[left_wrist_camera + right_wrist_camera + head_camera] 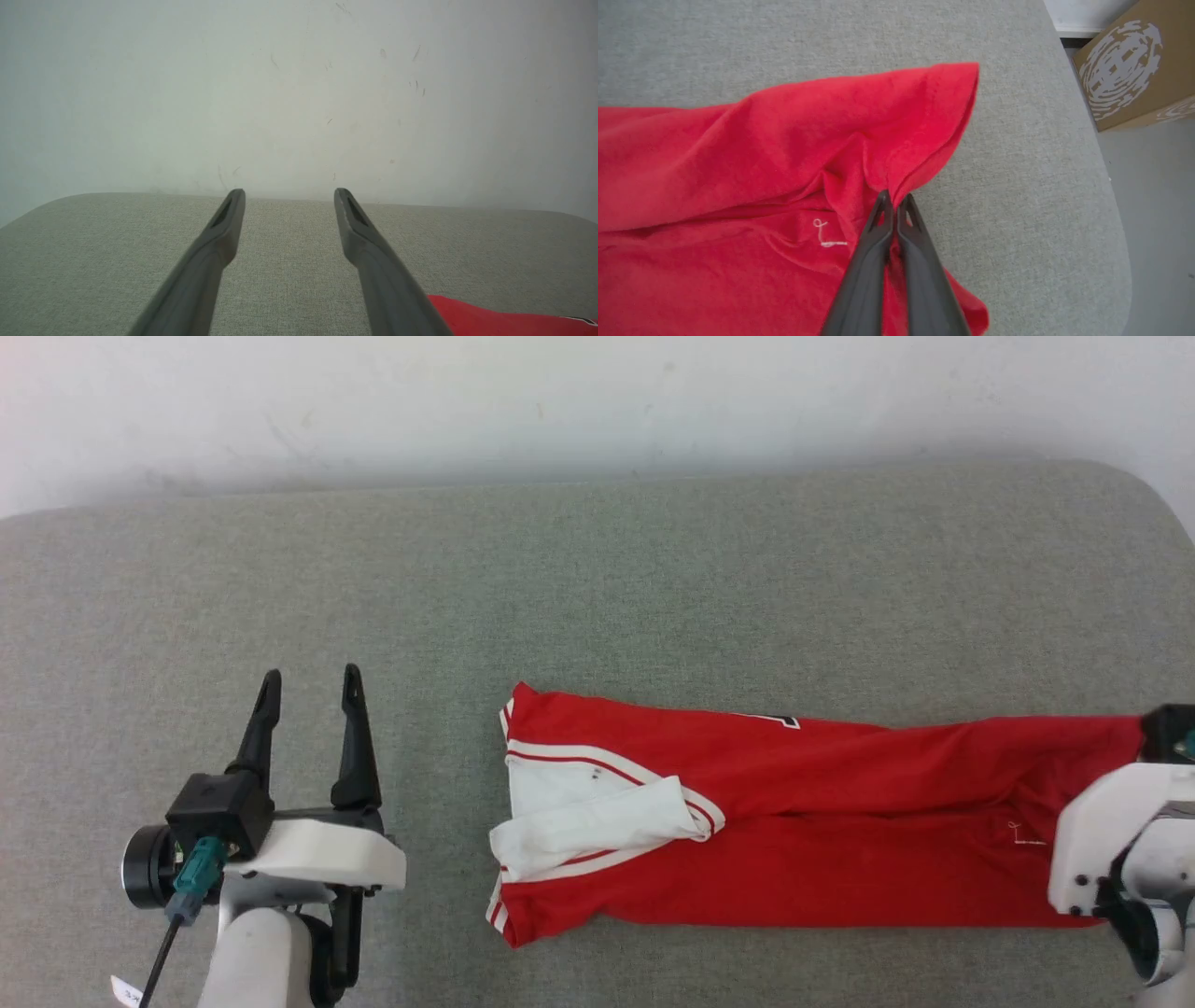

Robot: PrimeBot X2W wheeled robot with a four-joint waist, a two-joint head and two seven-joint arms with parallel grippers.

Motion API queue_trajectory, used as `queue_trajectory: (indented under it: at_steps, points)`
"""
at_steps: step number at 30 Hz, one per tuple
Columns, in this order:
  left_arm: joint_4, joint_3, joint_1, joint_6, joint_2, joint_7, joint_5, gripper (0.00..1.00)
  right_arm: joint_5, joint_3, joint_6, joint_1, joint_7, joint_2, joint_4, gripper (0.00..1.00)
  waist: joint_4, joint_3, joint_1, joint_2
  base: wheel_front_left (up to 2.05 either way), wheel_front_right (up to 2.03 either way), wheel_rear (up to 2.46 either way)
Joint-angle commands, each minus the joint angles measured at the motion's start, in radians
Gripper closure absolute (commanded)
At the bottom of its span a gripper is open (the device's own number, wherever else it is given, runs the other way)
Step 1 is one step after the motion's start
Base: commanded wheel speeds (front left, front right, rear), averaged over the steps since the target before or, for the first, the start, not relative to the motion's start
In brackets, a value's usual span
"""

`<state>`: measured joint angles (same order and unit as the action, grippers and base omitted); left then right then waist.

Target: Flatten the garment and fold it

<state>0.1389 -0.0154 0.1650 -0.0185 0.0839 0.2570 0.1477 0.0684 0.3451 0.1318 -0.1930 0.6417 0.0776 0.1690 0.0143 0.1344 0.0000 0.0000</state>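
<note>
The shirt (840,831) on the grey table (597,569) is clamped at one end by the right gripper (895,196) while the left gripper (311,674) is spread open beside it, so its folds could be dragged askew by a one-sided pull.

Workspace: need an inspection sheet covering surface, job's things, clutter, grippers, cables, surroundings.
Surface: grey fabric-covered table, rounded corners.
Job's things: garment lies as a long red band; white sleeve folded across its left end; right end wrinkled.
Clutter: nothing seen.
Grippers: left gripper open, holding nothing, over the table left of the garment; right gripper shut on the garment's right edge, cloth bunched there.
Cables: black cable with a teal connector at the left wrist.
Surroundings: scuffed white wall; cardboard box on the floor past the table's corner.
</note>
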Motion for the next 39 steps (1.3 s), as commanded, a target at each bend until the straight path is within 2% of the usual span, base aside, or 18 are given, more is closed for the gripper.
queue_trajectory:
  at_steps: [1, 7, 10, 15, 20, 29, 37, 38, 39]
  points:
    - [0.003, -0.004, -0.014, 0.004, -0.006, 0.005, -0.011, 0.0, -0.022, -0.029, -0.001, 0.02, 0.028, 0.0, -0.042, 1.0, 0.005, -0.007, 0.0, 0.0, 0.0, 0.0, 0.0]
    - [0.009, -0.004, -0.022, 0.013, -0.009, 0.005, -0.017, 0.0, -0.164, -0.211, -0.001, 0.094, 0.209, 0.013, -0.328, 1.0, 0.013, -0.016, 0.0, 0.0, 0.0, 0.0, 0.0]
    - [0.01, -0.003, -0.02, 0.016, -0.01, 0.005, -0.019, 0.0, -0.219, -0.313, -0.001, 0.097, 0.265, 0.029, -0.457, 1.0, 0.017, -0.012, 0.0, 0.0, 0.0, 0.0, 0.0]
    - [0.009, 0.004, 0.001, 0.021, -0.013, 0.005, -0.023, 0.0, -0.267, -0.479, -0.001, 0.028, 0.28, 0.035, -0.523, 1.0, 0.029, 0.014, 0.0, 0.0, 0.0, 0.0, 0.0]
    - [0.006, 0.018, 0.031, 0.023, -0.019, 0.005, -0.026, 0.0, -0.28, -0.614, -0.001, -0.093, 0.234, 0.006, -0.437, 1.0, 0.054, 0.051, 0.0, 0.0, 0.0, 0.0, 0.0]
    - [-0.001, 0.032, 0.068, 0.019, -0.026, 0.005, -0.031, 0.0, -0.29, -0.806, -0.001, -0.274, 0.121, -0.026, -0.178, 1.0, 0.104, 0.114, 0.0, 0.0, 0.0, 0.0, 0.0]
    - [0.001, 0.044, 0.087, 0.013, -0.03, 0.005, -0.028, 0.0, -0.383, -0.954, -0.001, -0.355, 0.025, -0.027, 0.041, 1.0, 0.126, 0.14, 0.0, 0.0, 0.0, 0.0, 0.0]
    - [0.002, 0.046, 0.088, 0.013, -0.031, 0.005, -0.027, 0.0, -0.396, -0.968, -0.001, -0.362, 0.018, -0.027, 0.062, 0.86, 0.127, 0.14, 0.0, 0.0, 0.0, 0.0, 0.0]
    - [0.004, 0.048, 0.089, 0.013, -0.031, 0.005, -0.027, 0.0, -0.41, -0.982, -0.001, -0.367, 0.013, -0.027, 0.078, 0.44, 0.127, 0.139, 0.0, 0.0, 0.0, 0.0, 0.0]
